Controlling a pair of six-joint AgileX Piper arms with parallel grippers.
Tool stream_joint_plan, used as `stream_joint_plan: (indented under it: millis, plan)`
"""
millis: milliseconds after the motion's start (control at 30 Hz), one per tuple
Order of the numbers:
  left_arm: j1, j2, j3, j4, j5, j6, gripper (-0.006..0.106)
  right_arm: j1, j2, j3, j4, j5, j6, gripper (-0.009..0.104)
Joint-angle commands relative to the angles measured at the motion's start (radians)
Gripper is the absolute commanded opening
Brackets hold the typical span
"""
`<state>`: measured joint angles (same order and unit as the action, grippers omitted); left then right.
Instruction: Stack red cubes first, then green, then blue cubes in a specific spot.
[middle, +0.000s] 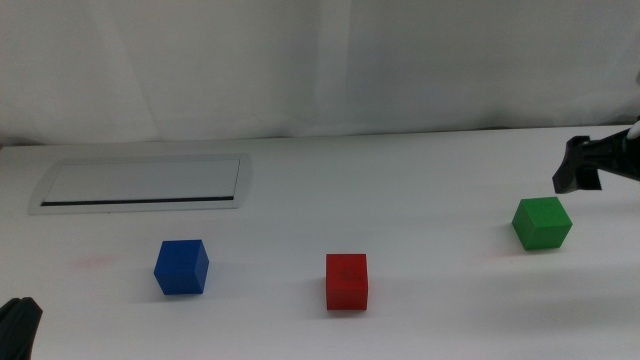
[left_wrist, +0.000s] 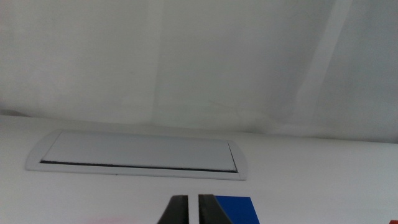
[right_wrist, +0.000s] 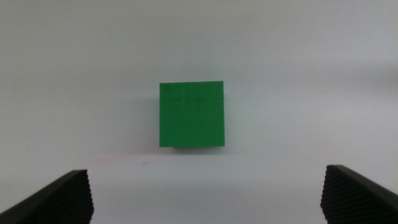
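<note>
Middle view: the red cube (middle: 346, 281) sits at 6 o'clock on the counter (middle: 420, 170), the blue cube (middle: 181, 267) at 8, the green cube (middle: 542, 222) at 4, all well apart. The right gripper (middle: 578, 166) hovers just beyond the green cube.

Left wrist view: the left gripper (left_wrist: 193, 210) waits raised, jaws closed, blue cube (left_wrist: 232, 210) beside them.

Right wrist view: jaws wide open, green cube (right_wrist: 191, 114) centred ahead. Risk: taking green before red would break the order
</note>
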<state>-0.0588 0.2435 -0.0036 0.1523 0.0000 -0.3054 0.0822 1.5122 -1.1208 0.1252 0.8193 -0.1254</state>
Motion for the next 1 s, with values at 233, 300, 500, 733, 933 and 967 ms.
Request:
stream_joint_plan:
  millis: [233, 300, 500, 733, 933, 967]
  plan:
    - [0.000, -0.008, 0.037, -0.003, -0.015, -0.010, -0.003, 0.064, 0.166, -0.017, -0.055, -0.102, 0.014, 0.100]
    - [0.000, -0.008, 0.037, -0.003, -0.015, 0.000, -0.003, 0.067, 0.201, -0.034, -0.059, -0.111, 0.043, 0.100]
    - [0.000, -0.008, 0.037, -0.003, -0.015, 0.002, -0.003, 0.067, 0.289, -0.089, -0.051, -0.112, 0.051, 0.100]
    - [0.000, -0.008, 0.037, -0.003, -0.015, 0.002, -0.003, 0.067, 0.362, -0.095, -0.051, -0.118, 0.066, 0.100]
    - [0.000, -0.008, 0.037, -0.003, -0.015, 0.002, -0.003, 0.067, 0.383, -0.096, -0.064, -0.120, 0.066, 0.096]
    - [0.000, -0.008, 0.037, -0.003, -0.015, 0.002, -0.003, 0.067, 0.383, -0.096, -0.066, -0.122, 0.066, 0.093]
